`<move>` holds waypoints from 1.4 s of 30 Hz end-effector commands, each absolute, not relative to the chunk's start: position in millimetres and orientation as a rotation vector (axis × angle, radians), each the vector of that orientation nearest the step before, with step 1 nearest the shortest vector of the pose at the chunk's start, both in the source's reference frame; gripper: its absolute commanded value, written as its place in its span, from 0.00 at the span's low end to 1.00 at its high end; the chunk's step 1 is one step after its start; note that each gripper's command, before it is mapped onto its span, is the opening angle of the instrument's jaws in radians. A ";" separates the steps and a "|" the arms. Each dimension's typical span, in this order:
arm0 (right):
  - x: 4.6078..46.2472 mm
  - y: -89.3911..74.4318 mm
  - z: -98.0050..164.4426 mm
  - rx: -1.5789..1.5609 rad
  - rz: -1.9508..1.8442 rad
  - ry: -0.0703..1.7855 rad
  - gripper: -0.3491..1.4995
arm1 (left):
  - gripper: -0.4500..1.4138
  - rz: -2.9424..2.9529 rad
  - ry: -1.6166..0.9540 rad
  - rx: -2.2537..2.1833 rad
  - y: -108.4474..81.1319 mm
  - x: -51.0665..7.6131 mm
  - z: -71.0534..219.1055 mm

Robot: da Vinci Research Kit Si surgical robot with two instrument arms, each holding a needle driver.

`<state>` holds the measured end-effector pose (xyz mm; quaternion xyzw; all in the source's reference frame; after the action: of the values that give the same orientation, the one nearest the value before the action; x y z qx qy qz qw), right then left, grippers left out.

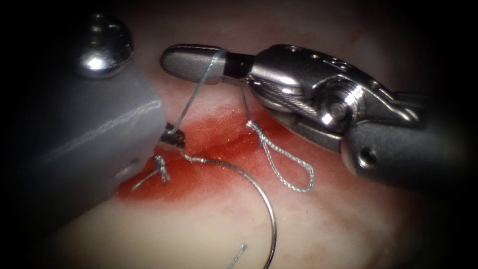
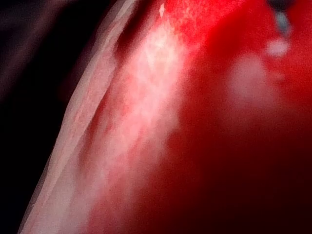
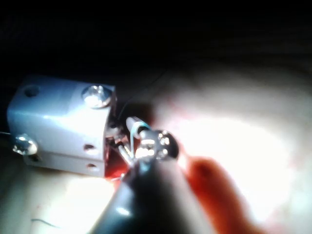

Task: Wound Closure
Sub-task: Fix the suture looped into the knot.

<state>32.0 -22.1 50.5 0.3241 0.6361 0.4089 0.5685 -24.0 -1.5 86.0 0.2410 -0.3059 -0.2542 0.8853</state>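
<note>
My left tool (image 1: 173, 141), under its large grey body, has its jaws shut on the thread just behind the curved needle's tail end, at the left part of the cut (image 1: 224, 142). The needle arcs down and right over the tissue (image 1: 348, 219), apparently lying free of it, with its tip past the picture's lower edge. Thread (image 1: 195, 94) runs up from the left jaws and wraps over my right tool (image 1: 174, 62), whose jaws are shut above the cut. In the right wrist view the right tool (image 3: 131, 122) sits beside the left tool's grey body (image 3: 58, 129).
A thread loop (image 1: 291, 172) hangs from a knot on the right of the cut. A knotted stitch with short cut ends (image 1: 159, 169) sits at the cut's left end. Red fluid (image 1: 214, 124) stains the tissue around the cut, and the tissue surface (image 2: 146, 97).
</note>
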 end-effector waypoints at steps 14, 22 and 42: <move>34.6 -22.1 48.1 0.861 0.801 1.598 0.00 | 0.00 -0.460 -0.713 0.530 0.0 -24.4 86.3; 33.7 -22.2 48.0 0.772 0.700 1.535 0.00 | 0.00 -0.406 -0.758 0.558 1.4 -22.9 85.7; 33.3 -22.1 47.0 0.703 0.259 1.188 0.00 | 0.00 -0.488 -0.829 0.474 3.4 -25.4 85.7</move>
<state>32.0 -23.1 47.7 0.3260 0.5374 0.1162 0.7690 -25.3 2.3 86.1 0.2284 -0.3928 -0.2335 0.8597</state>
